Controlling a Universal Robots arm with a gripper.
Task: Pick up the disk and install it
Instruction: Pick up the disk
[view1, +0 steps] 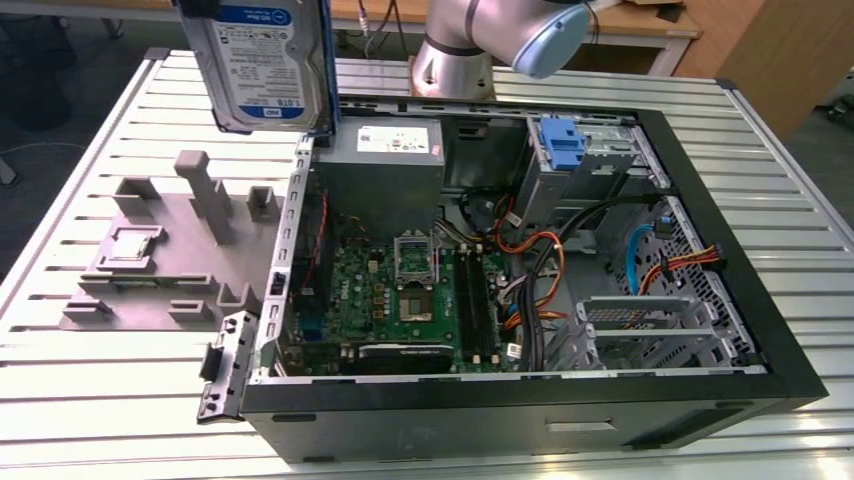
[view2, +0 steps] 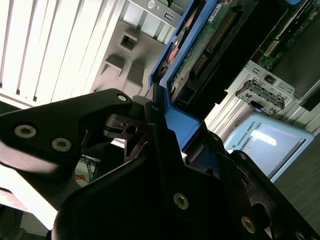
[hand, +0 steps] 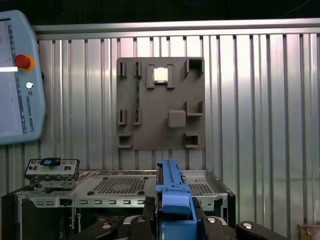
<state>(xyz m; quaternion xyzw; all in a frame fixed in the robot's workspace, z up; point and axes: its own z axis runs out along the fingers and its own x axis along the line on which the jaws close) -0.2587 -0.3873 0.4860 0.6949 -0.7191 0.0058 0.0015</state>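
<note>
The disk (view1: 256, 62), a silver drive with a white-and-blue label and a blue bracket, hangs upright in the air above the back left corner of the open computer case (view1: 747, 300) in the exterior view. Its blue bracket (view2: 176, 122) is clamped between the black fingers (view2: 90, 125) of my gripper (view2: 155, 112) in the second wrist view, with the drive's green circuit board (view2: 200, 55) showing beyond. Looking down in the first wrist view, the bracket edge (hand: 172, 195) sticks out between the jaws of the gripper (hand: 172, 222).
Inside the case lie a green motherboard (view1: 400, 290), a grey power-supply box (view1: 380, 145), orange and black cables (view1: 541, 270), an upright blue latch (view1: 563, 145) and a metal drive cage (view1: 654, 330). A grey fixture plate (view1: 160, 260) sits on the slatted table at the exterior view's left. A pendant (hand: 17, 75) lies nearby.
</note>
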